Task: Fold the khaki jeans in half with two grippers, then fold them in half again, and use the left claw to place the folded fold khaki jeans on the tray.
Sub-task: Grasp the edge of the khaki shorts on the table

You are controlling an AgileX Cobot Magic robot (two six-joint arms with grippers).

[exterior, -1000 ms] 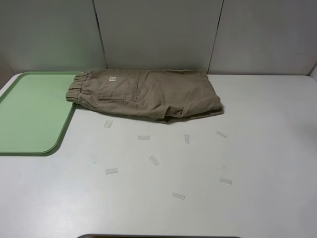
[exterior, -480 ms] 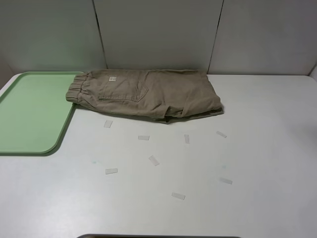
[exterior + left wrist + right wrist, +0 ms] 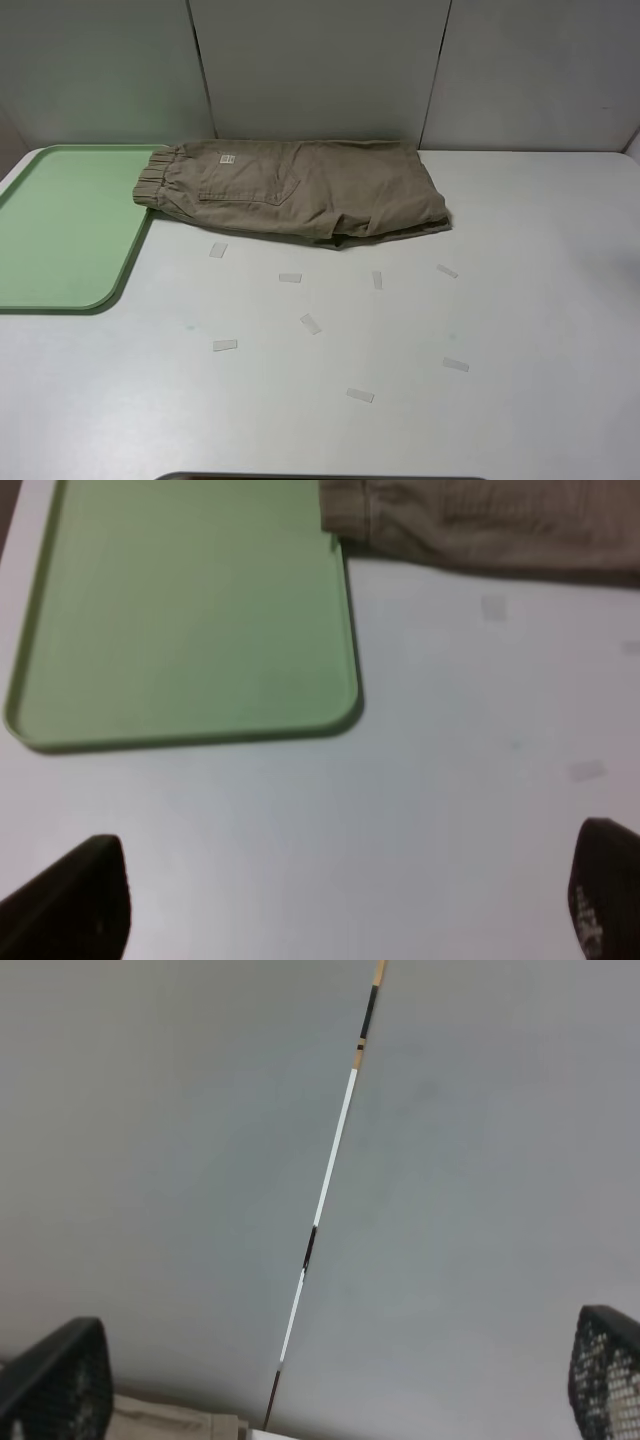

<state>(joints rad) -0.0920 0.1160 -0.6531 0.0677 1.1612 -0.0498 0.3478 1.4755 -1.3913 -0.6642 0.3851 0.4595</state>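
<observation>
The khaki jeans (image 3: 300, 190) lie folded into a flat bundle at the back of the white table, waistband to the left and just overlapping the corner of the tray (image 3: 60, 225). The mint-green tray holds nothing. Neither arm shows in the exterior high view. In the left wrist view, my left gripper (image 3: 338, 895) is open above bare table, its black fingertips (image 3: 75, 900) wide apart, with the tray (image 3: 190, 610) and the jeans' waistband (image 3: 480, 525) ahead. My right gripper (image 3: 330, 1375) is open and faces the wall, with a strip of the jeans (image 3: 170, 1422) at the picture's edge.
Several small pale tape pieces (image 3: 311, 323) are stuck on the table in front of the jeans. Grey wall panels (image 3: 320, 70) with dark seams close off the back. A dark rim (image 3: 320, 476) shows at the table's near edge.
</observation>
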